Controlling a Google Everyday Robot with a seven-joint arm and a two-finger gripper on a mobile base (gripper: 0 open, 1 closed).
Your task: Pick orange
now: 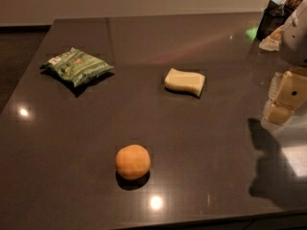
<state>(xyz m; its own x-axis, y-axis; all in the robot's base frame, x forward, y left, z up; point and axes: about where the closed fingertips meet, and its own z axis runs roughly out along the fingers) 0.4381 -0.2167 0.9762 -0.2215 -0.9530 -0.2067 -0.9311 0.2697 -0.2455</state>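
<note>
The orange (132,161) is a small round orange fruit. It sits on the dark table (62,143), near the front edge and a little left of the middle. My gripper (283,99) hangs at the right edge of the view, above the table and far to the right of the orange. It casts a shadow on the table below it. Nothing shows between its pale parts.
A green snack bag (76,66) lies at the back left. A pale yellow wavy block (184,82) lies behind the orange, right of centre. A dark container (271,19) stands at the back right corner beside the robot's white arm (297,32).
</note>
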